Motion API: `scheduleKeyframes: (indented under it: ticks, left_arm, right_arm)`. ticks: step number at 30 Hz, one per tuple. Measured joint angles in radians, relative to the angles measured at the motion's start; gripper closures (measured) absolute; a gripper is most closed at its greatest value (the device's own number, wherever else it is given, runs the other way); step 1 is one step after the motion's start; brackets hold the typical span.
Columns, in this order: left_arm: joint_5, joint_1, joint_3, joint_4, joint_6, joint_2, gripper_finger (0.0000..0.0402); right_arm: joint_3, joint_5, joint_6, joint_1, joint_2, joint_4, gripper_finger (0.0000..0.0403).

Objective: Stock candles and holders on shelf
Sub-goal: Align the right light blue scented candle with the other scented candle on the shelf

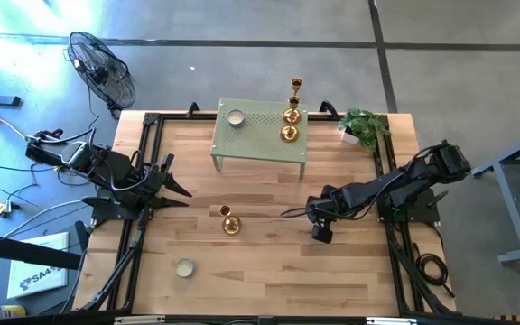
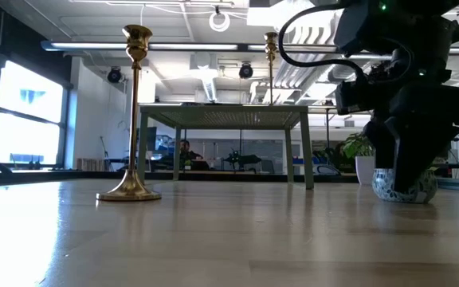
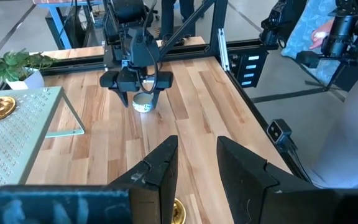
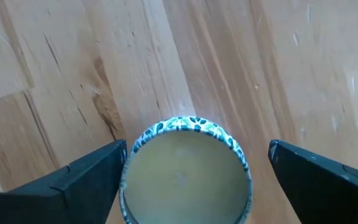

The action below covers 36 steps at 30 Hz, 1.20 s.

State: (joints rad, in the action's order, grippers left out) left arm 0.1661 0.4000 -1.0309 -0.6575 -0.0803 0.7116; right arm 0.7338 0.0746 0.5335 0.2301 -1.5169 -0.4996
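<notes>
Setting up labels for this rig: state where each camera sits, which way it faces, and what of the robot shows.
High: above the table, facing straight down; both arms, shelf.
Low: at tabletop height, facing level toward the room; one dark arm above a patterned candle, a gold holder.
Left wrist: on the left arm, facing across the table; its own fingers, right pincer beyond.
Right wrist: facing down; right pincer's open fingers flank the candle.
Shared: that candle appears in low and both wrist views.

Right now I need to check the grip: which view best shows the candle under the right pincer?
The right wrist view: the candle sits between the open right pincer. Left wrist view shows it small; the low view partly; the high view hides it.
</notes>
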Motion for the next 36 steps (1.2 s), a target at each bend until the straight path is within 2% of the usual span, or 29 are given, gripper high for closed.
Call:
scheduleKeyframes:
  ticks: [13, 17, 24, 32, 36]
  left_arm:
    - [0.0, 0.0, 0.0, 0.001, -0.003, 0.0, 0.0293]
    - [0.0, 0.0, 0.0, 0.004, -0.003, 0.0, 0.0293]
    - [0.002, 0.0, 0.0, 0.004, -0.003, 0.0, 0.0293]
    - [0.002, 0.0, 0.0, 0.004, -0.008, 0.0, 0.0293]
    - [-0.008, 0.0, 0.0, 0.011, -0.056, 0.018, 0.0293]
  right_arm:
    - [0.0, -0.005, 0.044, -0.022, 0.0, -0.086, 0.0021]
    - [0.0, -0.005, 0.043, -0.034, 0.0, -0.091, 0.0045]
    - [0.0, -0.002, 0.036, -0.034, 0.0, -0.087, 0.0118]
    - [0.0, -0.001, 0.035, -0.033, 0.0, -0.087, 0.0119]
    - [0.039, -0.016, 0.026, -0.033, 0.0, -0.128, 0.0119]
